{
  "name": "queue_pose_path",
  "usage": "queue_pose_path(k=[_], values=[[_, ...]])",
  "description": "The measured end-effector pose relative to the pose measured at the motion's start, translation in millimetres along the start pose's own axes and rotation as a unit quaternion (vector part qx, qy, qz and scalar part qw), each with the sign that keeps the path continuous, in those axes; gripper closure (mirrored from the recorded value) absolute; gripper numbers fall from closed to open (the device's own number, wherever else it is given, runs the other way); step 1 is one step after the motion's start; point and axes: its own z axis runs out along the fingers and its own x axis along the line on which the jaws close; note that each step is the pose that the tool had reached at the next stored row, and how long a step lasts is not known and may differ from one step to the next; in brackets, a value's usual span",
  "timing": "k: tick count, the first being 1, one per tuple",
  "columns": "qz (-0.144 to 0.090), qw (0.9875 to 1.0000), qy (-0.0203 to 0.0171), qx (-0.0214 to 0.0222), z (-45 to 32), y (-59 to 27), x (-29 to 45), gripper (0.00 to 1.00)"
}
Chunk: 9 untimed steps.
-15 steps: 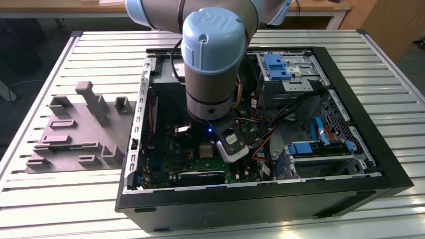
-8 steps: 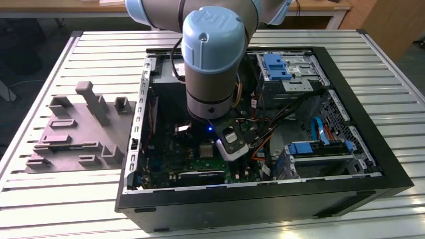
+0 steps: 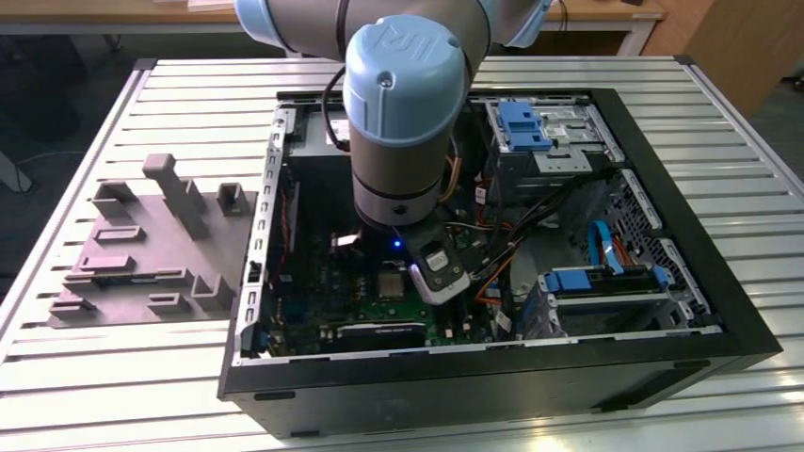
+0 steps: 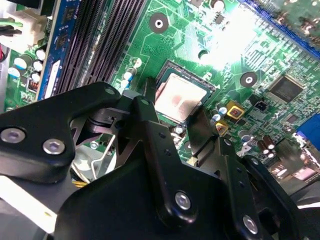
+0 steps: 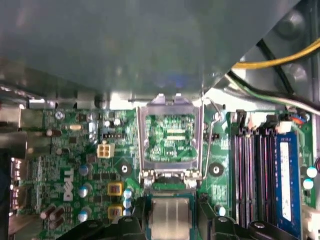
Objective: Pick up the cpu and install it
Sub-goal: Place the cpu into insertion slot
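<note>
A ribbed grey metal tabletop point(image 3: 75, 377) carries an open black computer case point(image 3: 503, 377). Inside, above the glossy green circuit board point(image 4: 170, 35), the black claw point(image 4: 175, 107) straddles the small, flat, square, pale-silvery cpu point(image 4: 180, 95) at its dark-framed socket point(image 4: 195, 76).
</note>
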Motion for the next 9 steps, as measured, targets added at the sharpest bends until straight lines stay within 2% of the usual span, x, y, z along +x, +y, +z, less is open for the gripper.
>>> queue_pose_path(k=[9], values=[[0.000,1.0000,0.0002,0.0030,-0.4,-0.1,0.1,0.50]])
